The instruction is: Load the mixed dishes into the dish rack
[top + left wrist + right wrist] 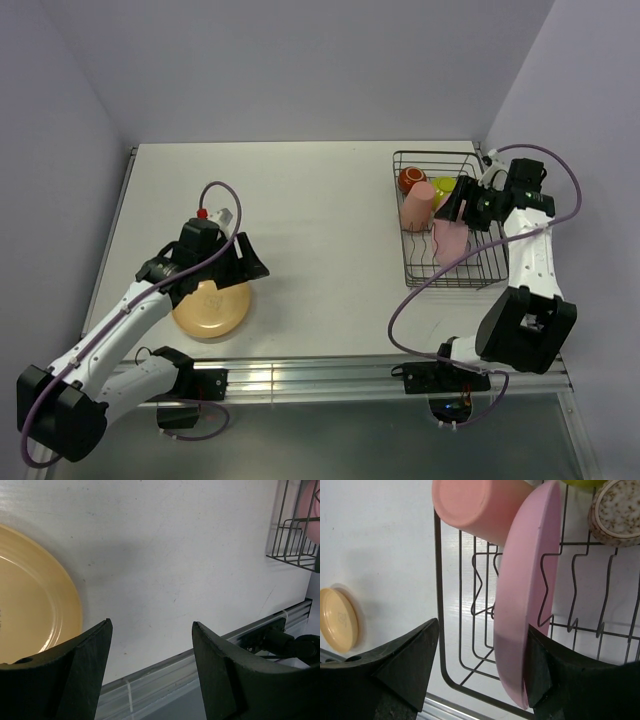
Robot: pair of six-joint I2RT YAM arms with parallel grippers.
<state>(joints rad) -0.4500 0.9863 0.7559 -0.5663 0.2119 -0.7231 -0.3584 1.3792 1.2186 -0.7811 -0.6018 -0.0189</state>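
**White tabletop [320, 200]: one plate racked, one out**

An embossed mark is seen at the centre of the round pale orange plastic plate [339, 620], too small to be read. That plate lies flat beneath the left gripper [151, 625], beside its left-hand finger; the fingers are spread, with bare tabletop between. The round pink plastic plate [525, 590] is stood on edge in the black wire dish rack [480, 265], between the parted fingers of the right gripper [481, 630], close to the right-hand one.

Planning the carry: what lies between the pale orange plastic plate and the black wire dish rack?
Nothing: the top view shows bare white table between pale orange plate and rack.
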